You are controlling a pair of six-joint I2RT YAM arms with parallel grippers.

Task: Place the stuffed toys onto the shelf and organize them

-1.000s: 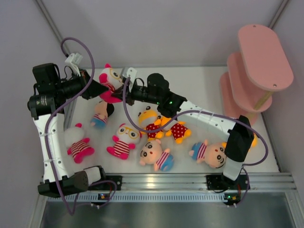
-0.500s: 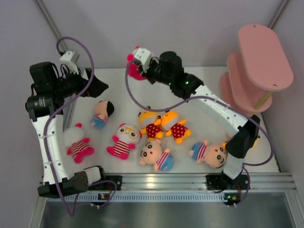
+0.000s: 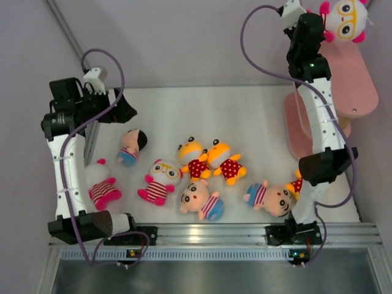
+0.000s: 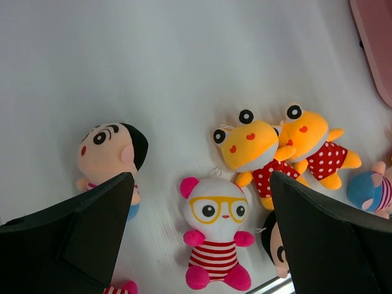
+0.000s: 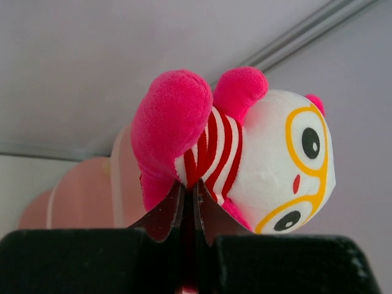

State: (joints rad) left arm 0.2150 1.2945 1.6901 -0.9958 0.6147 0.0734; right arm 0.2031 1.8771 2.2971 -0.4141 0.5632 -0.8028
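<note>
While my right end effector (image 5: 188, 195) clenches the pink-striped white plush doll with yellow glasses (image 5: 269, 153), I should set it upright on the pink oval-board shelf (image 3: 352, 86).

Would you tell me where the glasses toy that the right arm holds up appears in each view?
Top external: glasses toy in the top right corner, over the shelf.
Left wrist: not in it; the twin at bottom centre is another toy.
Right wrist: centre of the picture, gripped by the right pincer.
Shared landmark: the pink shelf, which shows in all three views.
</note>
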